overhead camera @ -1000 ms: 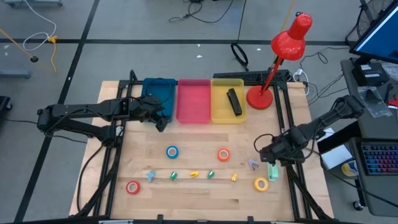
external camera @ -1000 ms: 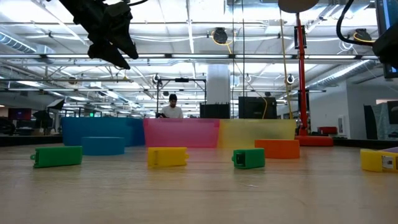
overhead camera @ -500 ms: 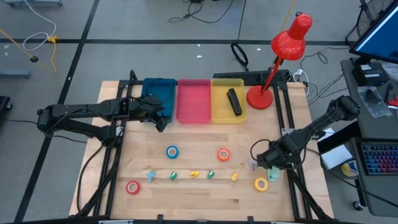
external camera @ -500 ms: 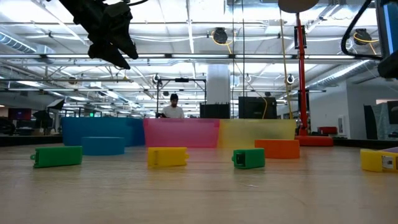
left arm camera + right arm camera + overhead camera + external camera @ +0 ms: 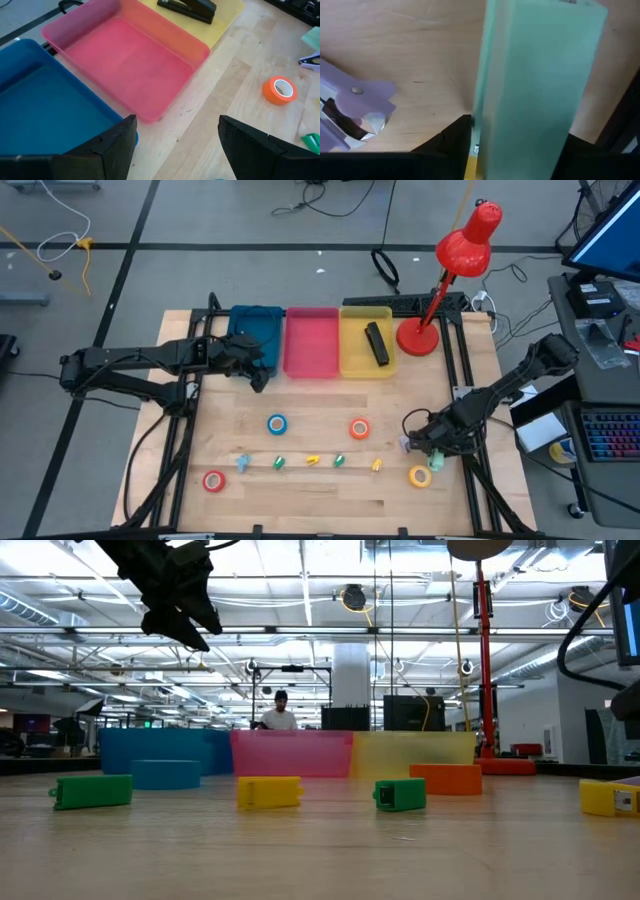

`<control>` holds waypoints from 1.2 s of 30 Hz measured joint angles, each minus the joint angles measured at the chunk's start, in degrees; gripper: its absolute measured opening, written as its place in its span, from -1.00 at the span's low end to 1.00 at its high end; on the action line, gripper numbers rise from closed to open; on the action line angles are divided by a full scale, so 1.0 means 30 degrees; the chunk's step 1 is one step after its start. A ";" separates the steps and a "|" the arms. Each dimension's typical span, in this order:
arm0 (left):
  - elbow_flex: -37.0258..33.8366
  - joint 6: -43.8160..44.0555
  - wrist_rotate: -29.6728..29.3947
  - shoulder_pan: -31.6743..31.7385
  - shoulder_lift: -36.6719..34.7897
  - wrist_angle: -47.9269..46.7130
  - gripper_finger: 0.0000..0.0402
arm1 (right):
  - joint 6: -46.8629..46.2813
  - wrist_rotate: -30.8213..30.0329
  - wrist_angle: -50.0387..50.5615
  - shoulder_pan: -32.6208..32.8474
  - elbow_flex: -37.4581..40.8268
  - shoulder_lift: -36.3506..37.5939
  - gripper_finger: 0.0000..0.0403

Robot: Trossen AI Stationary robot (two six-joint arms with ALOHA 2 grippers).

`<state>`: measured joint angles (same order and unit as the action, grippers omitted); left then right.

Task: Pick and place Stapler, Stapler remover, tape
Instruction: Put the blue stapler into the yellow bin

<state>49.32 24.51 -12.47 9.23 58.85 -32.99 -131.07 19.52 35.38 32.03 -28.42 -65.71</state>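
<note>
The left gripper (image 5: 258, 372) hangs open over the desk (image 5: 320, 405), just in front of the blue bin (image 5: 254, 330). Right of that bin sit the pink bin (image 5: 311, 340) and the yellow bin (image 5: 356, 355), which holds the black stapler (image 5: 376, 343). In front of the bins lie the blue tape (image 5: 277, 424), orange tape (image 5: 359, 429), red tape (image 5: 213, 480) and yellow tape (image 5: 419, 476). Well right of the bins, the right gripper (image 5: 428, 450) grips a pale green stapler (image 5: 535, 85), with the lilac remover (image 5: 350, 107) just beside it.

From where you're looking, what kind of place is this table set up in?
Most likely a robotics lab in a big open industrial hall: bare ceiling trusses with strip lights, cables trailing over a taped grey floor, and a keyboard beside the wooden table.
</note>
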 joint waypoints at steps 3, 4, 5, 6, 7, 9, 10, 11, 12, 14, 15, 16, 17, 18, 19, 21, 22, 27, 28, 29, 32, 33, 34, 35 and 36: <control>0.0000 0.0018 0.0000 -0.0003 0.0000 0.0003 0.36 | 0.0376 0.0046 -0.0007 0.0000 -0.0001 0.0097 -0.35; 0.0000 0.0022 0.0000 -0.0001 0.0000 0.0007 0.36 | 0.0431 0.0096 -0.0036 -0.0015 -0.0022 0.0153 -0.41; 0.0000 0.0022 0.0000 0.0000 0.0000 0.0013 0.36 | 0.0438 0.0091 -0.0093 -0.0008 -0.0031 0.0247 -0.45; 0.0000 0.0029 0.0000 0.0000 0.0000 0.0015 0.36 | 0.0472 0.0115 -0.0100 -0.0007 -0.0012 0.0339 -0.49; 0.0000 0.0029 0.0000 0.0001 0.0000 0.0022 0.36 | 0.0482 0.0118 -0.0074 -0.0007 -0.0010 0.0456 -0.50; 0.0000 0.0003 0.0000 -0.0006 0.0000 0.0028 0.36 | 0.0448 0.0044 0.0007 -0.0007 0.0018 0.0746 -0.50; 0.0000 0.0007 -0.0007 -0.0006 0.0000 0.0039 0.36 | 0.0428 0.0016 0.0015 -0.0007 0.0029 0.0915 -0.50; 0.0000 0.0003 -0.0007 -0.0006 0.0000 0.0042 0.36 | 0.0429 0.0024 0.0009 -0.0007 0.0029 0.1081 -0.50; 0.0000 0.0000 -0.0003 -0.0006 0.0000 0.0058 0.36 | 0.0424 0.0018 -0.0004 -0.0015 0.0029 0.1244 -0.50; 0.0000 0.0000 -0.0007 -0.0006 0.0000 0.0060 0.36 | 0.0417 0.0015 0.0026 -0.0015 0.0029 0.1538 -0.50; 0.0000 0.0000 -0.0007 -0.0006 0.0000 0.0066 0.36 | 0.0424 0.0002 0.0030 -0.0015 0.0029 0.1665 -0.50; 0.0000 0.0000 -0.0007 -0.0006 0.0000 0.0066 0.36 | 0.0424 0.0002 0.0086 -0.0015 0.0029 0.1791 -0.50; 0.0000 0.0000 -0.0007 0.0001 0.0000 0.0066 0.36 | 0.0438 0.0002 0.0176 -0.0015 0.0029 0.1895 -0.50; 0.0000 0.0000 -0.0007 -0.0006 0.0000 0.0066 0.36 | 0.0474 -0.0003 0.0272 -0.0015 0.0029 0.1976 -0.50; 0.0000 0.0000 -0.0007 -0.0006 0.0000 0.0066 0.36 | 0.0517 -0.0033 0.0397 -0.0015 0.0029 0.2052 -0.50; 0.0000 0.0000 -0.0007 -0.0006 0.0000 0.0076 0.36 | 0.0683 -0.0426 0.0490 -0.0015 0.0029 0.2212 -0.50; 0.0000 0.0000 -0.0007 -0.0006 0.0000 0.0077 0.36 | 0.0781 -0.0745 0.0456 -0.0015 0.0029 0.2302 -0.50; 0.0000 0.0078 -0.0002 -0.0006 0.0000 0.0095 0.36 | 0.1013 -0.2868 0.0620 -0.0066 -0.0410 0.2799 -0.50; 0.0000 0.0172 0.0000 -0.0006 0.0003 0.0107 0.36 | 0.1051 -0.3251 0.0802 -0.0066 -0.0610 0.2890 -0.50; 0.0000 0.0218 0.0004 -0.0006 0.0003 0.0109 0.36 | 0.1094 -0.3600 0.1190 -0.0073 -0.0856 0.2959 -0.50; 0.0000 0.0364 0.0008 -0.0005 0.0000 0.0124 0.36 | 0.1539 -0.4257 0.2971 -0.0248 -0.1850 0.3095 -0.50; 0.0000 0.0372 0.0015 -0.0006 0.0000 0.0131 0.36 | 0.1780 -0.4488 0.3625 -0.0342 -0.2282 0.3141 -0.50; 0.0000 0.0372 0.0015 0.0001 0.0000 0.0164 0.36 | 0.2133 -0.4807 0.4268 -0.0469 -0.2724 0.3192 -0.50; 0.0000 0.0367 0.0015 -0.0005 0.0000 0.0200 0.36 | 0.2521 -0.5235 0.4772 -0.0609 -0.3135 0.3258 -0.50; 0.0000 0.0351 0.0018 -0.0006 0.0000 0.0211 0.36 | 0.2828 -0.5783 0.5071 -0.0772 -0.3534 0.3300 -0.50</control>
<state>49.32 25.57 -12.42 9.21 58.85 -32.36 -122.58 2.17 50.59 29.71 -39.03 -55.81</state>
